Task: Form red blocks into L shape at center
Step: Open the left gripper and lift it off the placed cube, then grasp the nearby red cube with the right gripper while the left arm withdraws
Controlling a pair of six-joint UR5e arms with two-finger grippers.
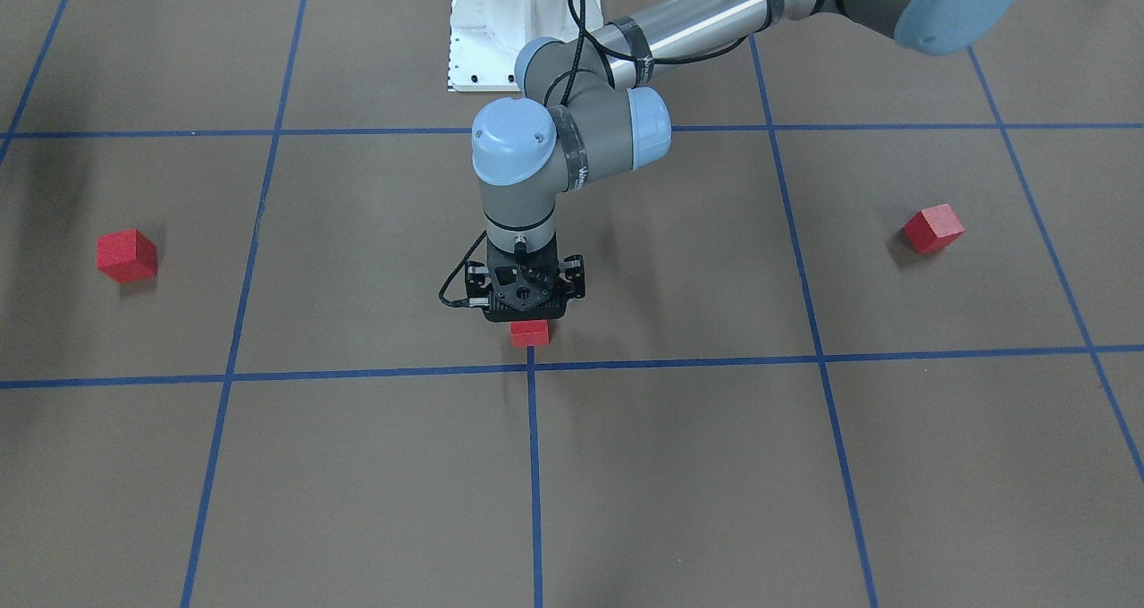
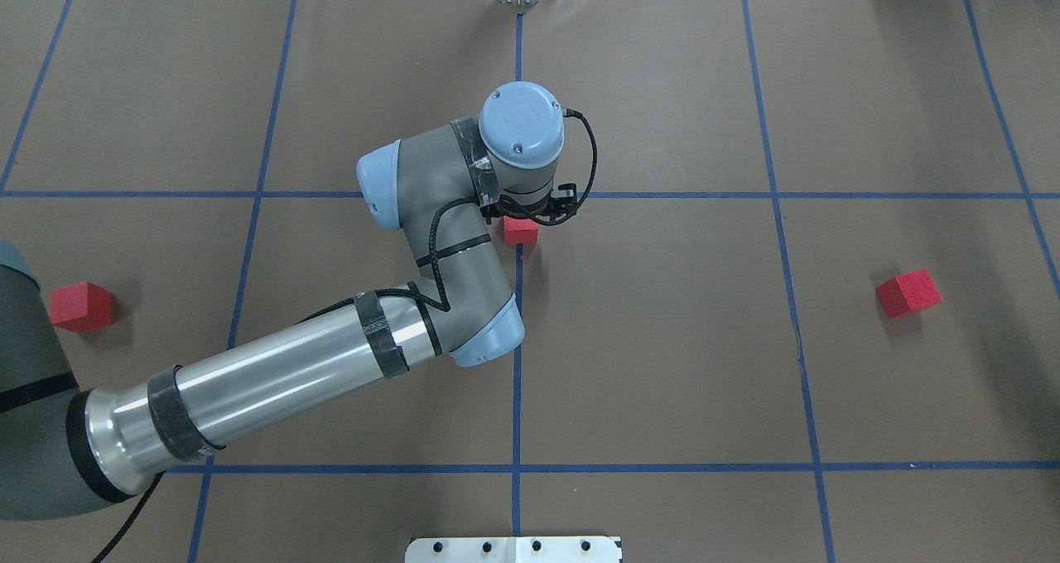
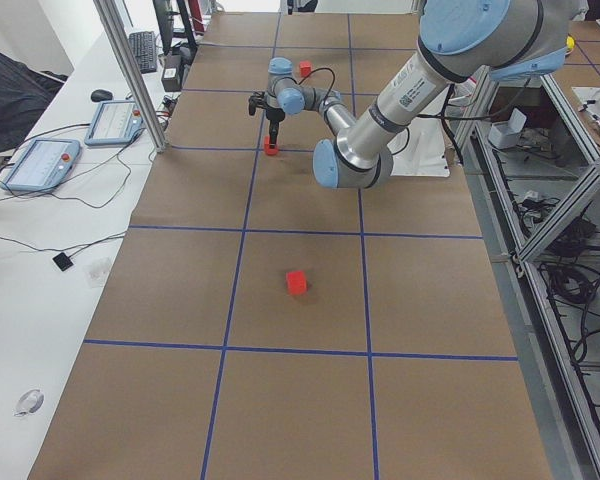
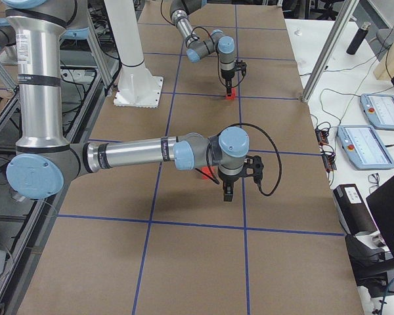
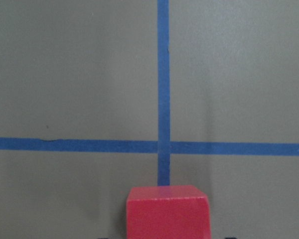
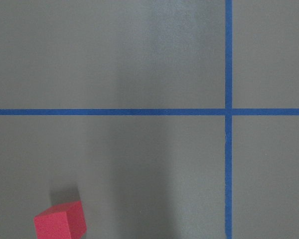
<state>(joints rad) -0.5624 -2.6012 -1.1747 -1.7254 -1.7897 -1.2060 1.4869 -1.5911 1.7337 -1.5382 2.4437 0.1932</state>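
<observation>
A brown desk (image 2: 662, 364) gridded with blue tape, viewed from behind the robot. Nearest the robot, two red cubes sit far out to the sides: the left block (image 2: 80, 306) and the right block (image 2: 908, 292). The right tool (image 4: 227, 191) hangs near the right block; whether its fingers are apart or together cannot be told. Farther on, the left tool (image 1: 528, 313) points straight down over the middle block (image 2: 520, 230), fingers apart on either side of it. This block sits on a tape line, just short of the center crossing (image 5: 163, 147).
</observation>
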